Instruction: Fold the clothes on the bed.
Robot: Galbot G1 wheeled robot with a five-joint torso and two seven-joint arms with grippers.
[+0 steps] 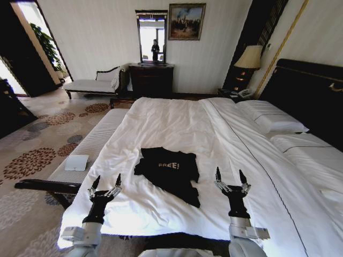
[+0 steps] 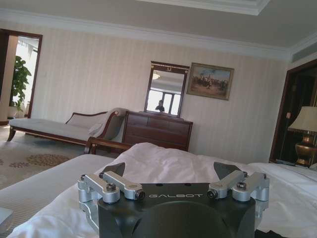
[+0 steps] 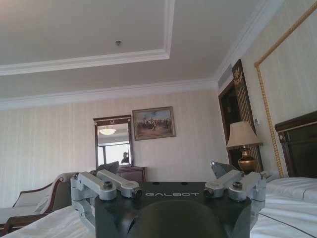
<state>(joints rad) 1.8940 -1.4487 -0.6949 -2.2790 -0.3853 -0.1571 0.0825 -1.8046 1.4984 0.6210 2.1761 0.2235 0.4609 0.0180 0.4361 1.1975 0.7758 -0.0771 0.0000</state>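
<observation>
Black soft-cloth short-sleeved T-shirt [image 1: 169,170] with white "FREE!" lettering lies rumpled on white duvet of large dark-framed bed [image 1: 177,126], near edge. Left hand [image 1: 106,182] and right hand [image 1: 231,177] hover either side of it, fingers spread, not touching.

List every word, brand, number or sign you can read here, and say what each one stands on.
"FREE!" in white on the chest of the black T-shirt lying on the bed; the first letter is partly lost in a fold.
"GALBOT" on the body of the left gripper.
"GALBOT" on the body of the right gripper.
Nothing else is legible; the framed painting carries no readable text.
</observation>
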